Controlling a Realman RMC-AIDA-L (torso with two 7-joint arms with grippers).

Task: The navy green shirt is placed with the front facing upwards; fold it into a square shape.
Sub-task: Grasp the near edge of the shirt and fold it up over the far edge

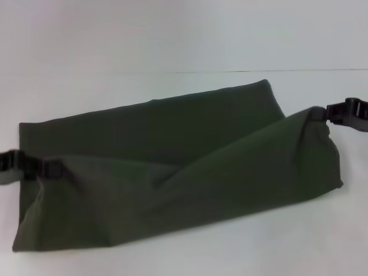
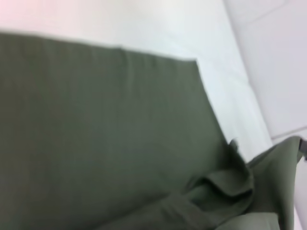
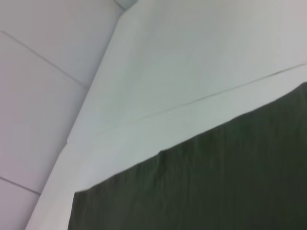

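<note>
The navy green shirt (image 1: 172, 167) lies across the white table as a long dark olive band, its near layer lifted and sagging in the middle. At the shirt's left edge my left gripper (image 1: 50, 168) is shut on the cloth. My right gripper (image 1: 326, 112) pinches the raised right corner, held higher than the left. No lettering or collar shows. The left wrist view has flat shirt fabric (image 2: 96, 134) with a bunched fold, and the right wrist view has the shirt's edge (image 3: 216, 187) on the table.
The white table (image 1: 184, 253) runs around the shirt, with a back edge line (image 1: 259, 71) behind it. The right wrist view takes in the table's far edge (image 3: 96, 96) and pale floor beyond.
</note>
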